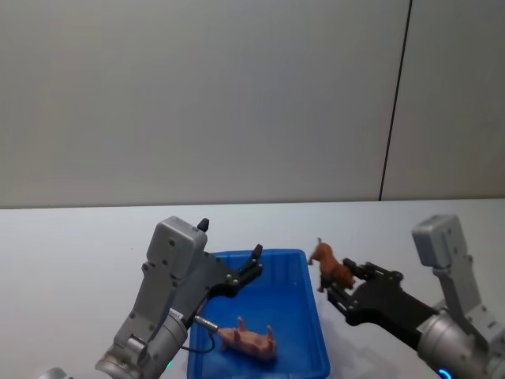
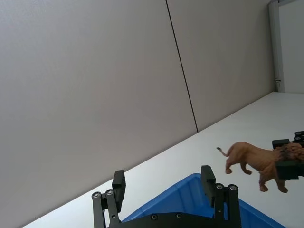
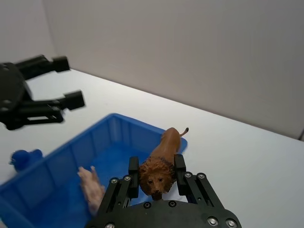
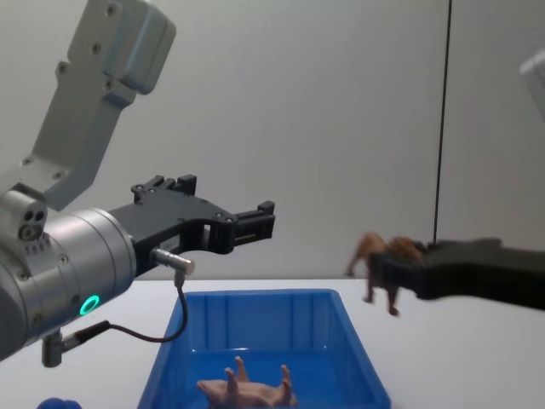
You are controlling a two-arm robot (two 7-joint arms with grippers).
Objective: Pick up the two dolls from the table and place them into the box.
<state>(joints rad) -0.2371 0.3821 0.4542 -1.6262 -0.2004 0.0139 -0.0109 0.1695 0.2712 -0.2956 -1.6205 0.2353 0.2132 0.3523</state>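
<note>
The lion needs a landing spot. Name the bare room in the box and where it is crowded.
Free: the box floor's far half, between the pig and the far wall. Crowded: the near end, where the pig lies, and the left side, overhung by the left gripper with open jaws. The right gripper holds the lion outside the right rim.

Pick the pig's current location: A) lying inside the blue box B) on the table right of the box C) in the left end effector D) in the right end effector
A: the pig lies legs-up inside the box; the right end effector grips the lion, and the left end effector is open.
</note>
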